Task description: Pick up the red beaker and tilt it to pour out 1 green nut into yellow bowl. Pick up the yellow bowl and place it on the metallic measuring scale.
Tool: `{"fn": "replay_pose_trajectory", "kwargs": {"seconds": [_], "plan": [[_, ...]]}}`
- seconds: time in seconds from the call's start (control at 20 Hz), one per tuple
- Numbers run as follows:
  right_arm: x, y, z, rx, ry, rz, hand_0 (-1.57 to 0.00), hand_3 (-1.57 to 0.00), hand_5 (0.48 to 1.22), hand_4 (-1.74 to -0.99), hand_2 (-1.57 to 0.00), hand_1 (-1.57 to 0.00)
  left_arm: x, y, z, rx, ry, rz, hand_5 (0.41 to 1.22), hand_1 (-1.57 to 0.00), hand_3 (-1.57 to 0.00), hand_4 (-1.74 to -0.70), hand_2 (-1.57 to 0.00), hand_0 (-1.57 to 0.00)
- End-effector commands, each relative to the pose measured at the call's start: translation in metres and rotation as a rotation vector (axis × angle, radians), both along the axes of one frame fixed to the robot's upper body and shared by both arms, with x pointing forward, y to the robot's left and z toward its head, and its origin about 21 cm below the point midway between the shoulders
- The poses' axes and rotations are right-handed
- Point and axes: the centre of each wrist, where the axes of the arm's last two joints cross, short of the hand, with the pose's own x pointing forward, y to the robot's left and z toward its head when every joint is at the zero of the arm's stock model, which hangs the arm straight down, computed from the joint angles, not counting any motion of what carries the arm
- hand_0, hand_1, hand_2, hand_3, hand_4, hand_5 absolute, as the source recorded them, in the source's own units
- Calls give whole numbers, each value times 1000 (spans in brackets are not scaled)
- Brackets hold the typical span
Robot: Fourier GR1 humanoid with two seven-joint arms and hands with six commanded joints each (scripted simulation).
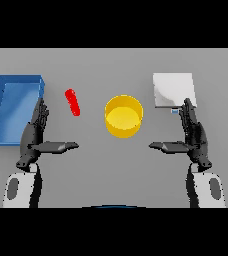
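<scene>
Round yellow bowl at centre, small red beaker to its left, square metallic measuring scale far right. Blue rectangular tray far left. Left hand and right hand hover near, fingers straight, thumbs spread wide, holding nothing.

Bowl at the middle of the table. Left of it, just apart, beaker, standing upright. Further left, at the table's left edge, tray, reaching a little farther back than the beaker. Right of the bowl and slightly farther back, scale. Left hand near and left, between tray and beaker, nearer than both, thumb pointing right toward the middle. Right hand near and right, just nearer than the scale, fingertips overlapping its near edge, thumb pointing left. Bowl between the two hands, a little farther back.
</scene>
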Motion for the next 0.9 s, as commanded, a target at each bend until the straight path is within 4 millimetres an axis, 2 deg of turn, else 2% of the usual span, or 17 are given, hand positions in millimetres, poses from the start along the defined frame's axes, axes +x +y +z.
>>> {"fn": "replay_pose_trajectory", "kwargs": {"seconds": [0.0,0.25,0.35,0.5,0.7,0.85], "plan": [[0,0,0,0,0,-1,1,1,660,-1128,1,1,1,0,0,0,2,1,623,1,1,-1093,1,1],[-3,0,0,0,4,3,1,1,660,-1128,1,1,14,2,0,5,23,6,623,1,1,-1093,1,1],[-19,5,5,-206,-152,42,1,1,663,-1128,1,1,-4,-3,7,114,-65,-29,620,1,1,-1094,1,1],[-29,14,5,-292,-163,63,1,1,668,-1126,1,1,-13,-4,8,157,-42,-33,615,1,1,-1096,1,1],[-27,12,10,-293,-150,48,1,1,658,-1121,1,1,-9,-10,8,194,-10,-44,612,1,1,-1090,1,1],[-33,14,8,-298,-146,47,1,1,650,-1130,1,1,4,-13,3,215,-20,-54,623,1,1,-1106,1,1]]}}
